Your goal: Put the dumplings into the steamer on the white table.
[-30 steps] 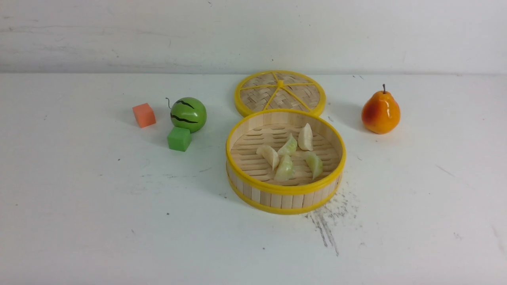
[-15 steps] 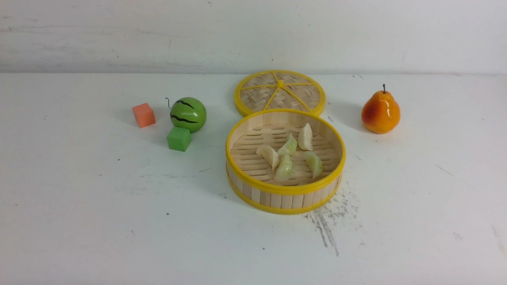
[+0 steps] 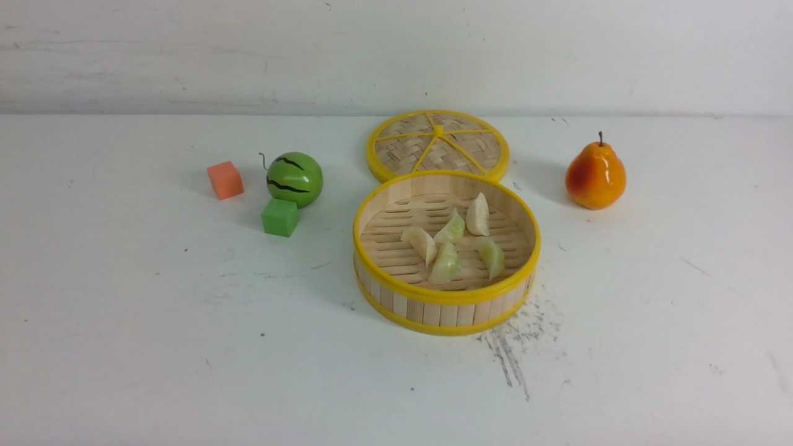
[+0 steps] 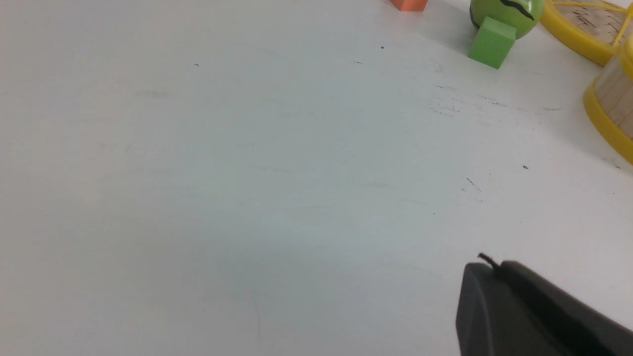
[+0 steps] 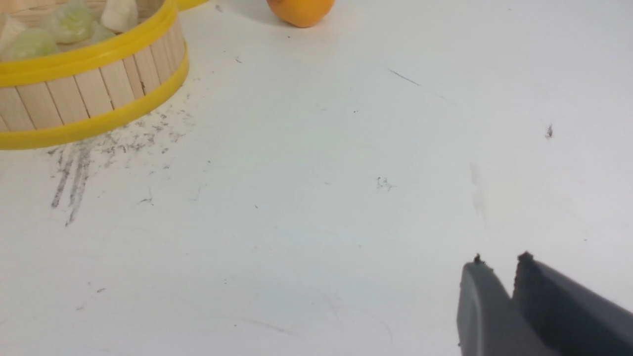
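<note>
The round bamboo steamer (image 3: 447,296) with yellow rim bands stands in the middle of the white table (image 3: 124,347). Several pale cream-green dumplings (image 3: 445,262) lie together on its slatted floor. Part of the steamer (image 5: 84,94) and some dumplings (image 5: 29,43) show in the right wrist view. The steamer's wall (image 4: 613,96) shows at the edge of the left wrist view. Neither arm shows in the front view. My left gripper (image 4: 494,269) is shut and empty above bare table. My right gripper (image 5: 499,264) is part open and empty above bare table, well away from the steamer.
The flat woven lid (image 3: 438,146) lies behind the steamer. A green watermelon ball (image 3: 295,179), a green cube (image 3: 280,217) and an orange cube (image 3: 225,180) sit to the left. A pear (image 3: 595,175) stands to the right. Dark scratches (image 3: 511,353) mark the table in front.
</note>
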